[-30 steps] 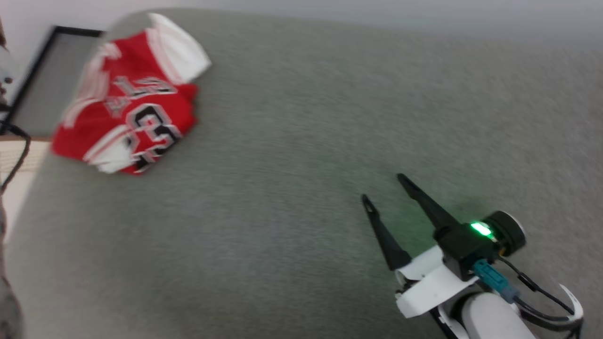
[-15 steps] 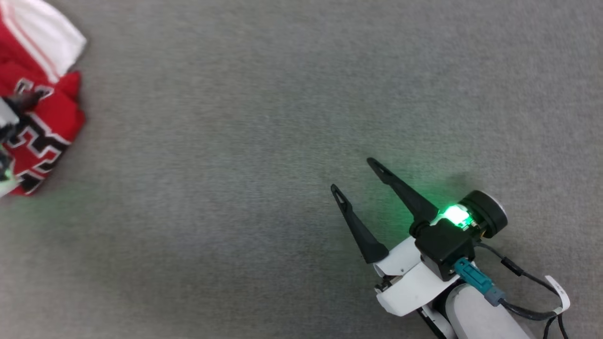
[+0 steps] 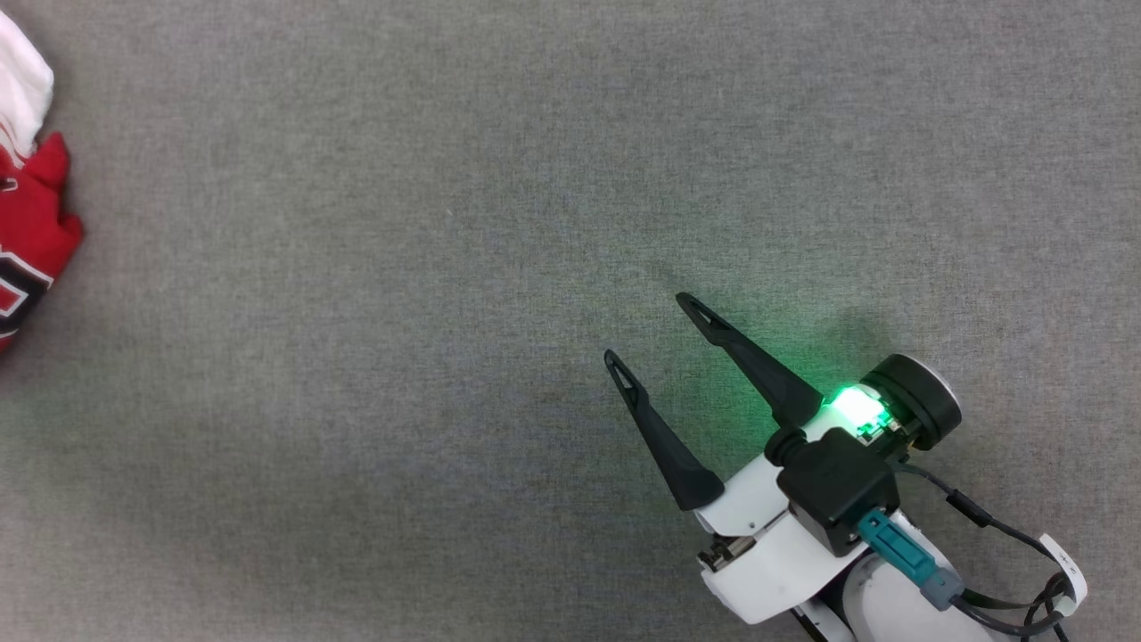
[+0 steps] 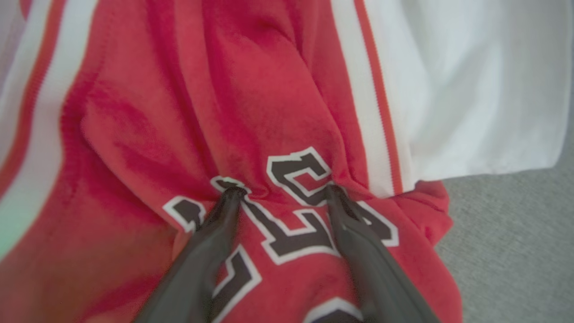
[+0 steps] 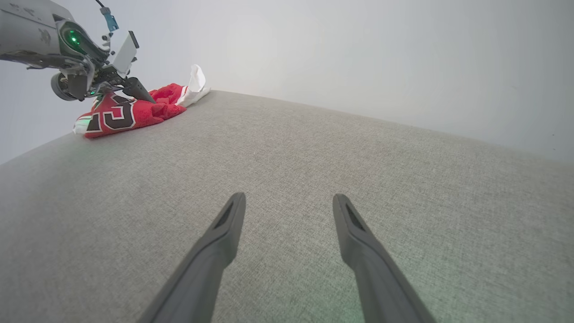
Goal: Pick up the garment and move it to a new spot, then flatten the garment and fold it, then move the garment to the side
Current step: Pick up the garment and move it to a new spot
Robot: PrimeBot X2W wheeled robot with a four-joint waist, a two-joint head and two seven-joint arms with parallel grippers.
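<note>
The garment is a rumpled red shirt with white sleeve ends and black, white-edged lettering. It lies on the grey cloth surface. In the head view just its edge shows at the far left. My left gripper is open, both fingertips pressed into the red fabric on the lettering, with a fold of cloth between them. The right wrist view shows the left gripper leaning down onto the garment at the surface's far corner. My right gripper is open and holds nothing, low over bare surface.
The grey surface stretches wide between the two grippers. In the right wrist view its far edge meets a pale wall, and the garment lies close to the left corner.
The head camera has swung, so the garment has slid to the picture's left edge and the wall and frame have dropped out. The right gripper stays open over the same patch.
</note>
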